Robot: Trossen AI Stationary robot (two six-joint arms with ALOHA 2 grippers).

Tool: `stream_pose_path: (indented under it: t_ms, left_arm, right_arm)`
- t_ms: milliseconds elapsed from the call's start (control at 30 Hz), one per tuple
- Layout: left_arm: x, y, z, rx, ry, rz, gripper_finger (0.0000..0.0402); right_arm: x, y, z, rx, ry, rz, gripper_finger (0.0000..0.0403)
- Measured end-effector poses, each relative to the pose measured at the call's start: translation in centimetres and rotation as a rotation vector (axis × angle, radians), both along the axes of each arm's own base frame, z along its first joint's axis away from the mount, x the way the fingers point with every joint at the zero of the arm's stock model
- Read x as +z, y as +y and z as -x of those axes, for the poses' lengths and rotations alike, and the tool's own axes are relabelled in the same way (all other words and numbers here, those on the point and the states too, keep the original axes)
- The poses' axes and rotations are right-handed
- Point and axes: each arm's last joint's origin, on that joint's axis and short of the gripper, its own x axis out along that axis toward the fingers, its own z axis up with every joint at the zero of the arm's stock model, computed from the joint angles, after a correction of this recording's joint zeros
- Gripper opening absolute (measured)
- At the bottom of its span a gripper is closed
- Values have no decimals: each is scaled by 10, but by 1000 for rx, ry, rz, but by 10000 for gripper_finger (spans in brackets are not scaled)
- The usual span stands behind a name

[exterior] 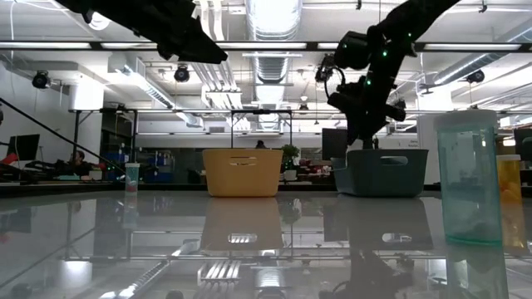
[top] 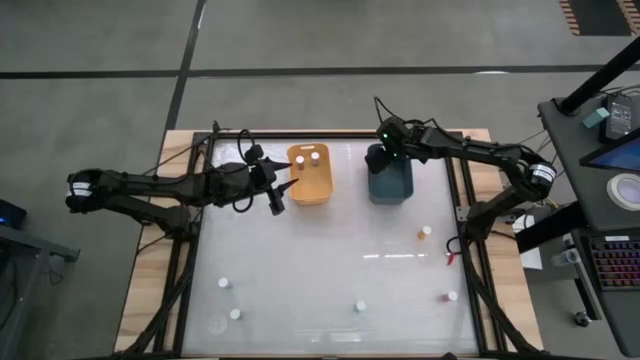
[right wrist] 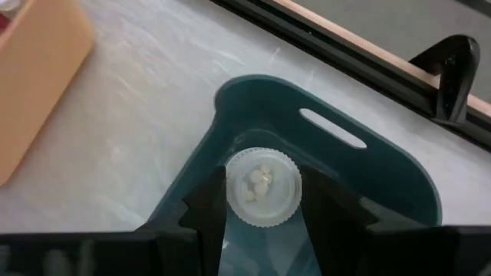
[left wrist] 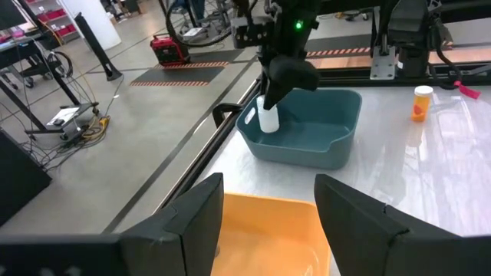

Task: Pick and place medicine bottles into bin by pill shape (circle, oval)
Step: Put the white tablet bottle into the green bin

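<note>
Over the blue bin (right wrist: 399, 180): right gripper (right wrist: 262, 201) fingers clamped on a bottle (right wrist: 263, 186).
Risk: early release, bottle tipping or bouncing out.
At 9 o'clock of the orange bin (top: 310, 172): left gripper (top: 277, 190) fingers wide, empty.

Evenly and brightly lit from overhead. In the low view, long ceiling strip lights (exterior: 274, 18) blown out to white, mirrored as streaks on the glossy table (exterior: 249, 249) across the lower half. Arms reduced to dark silhouettes against that backlight. Large bottle (exterior: 470, 178) at the right edge soft, out of focus. In the high view, faint glare line near frame centre; shadows weak and diffuse. In the wrist views, own fingers (left wrist: 192, 222) blurred along the bottom, pale sheen on the table surface.
</note>
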Motion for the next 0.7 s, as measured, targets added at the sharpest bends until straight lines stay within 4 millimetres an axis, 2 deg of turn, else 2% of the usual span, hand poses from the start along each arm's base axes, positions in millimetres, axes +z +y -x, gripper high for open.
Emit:
stream_pose_path:
  t_ms: [433, 700]
  left_arm:
    - [0, 0, 0, 0, 0, 0, 190]
    - [0, 0, 0, 0, 0, 0, 190]
  right_arm:
    - [-30, -6, -6, 2, 30, -13, 141]
    - [-38, -8, -8, 6, 59, -28, 141]
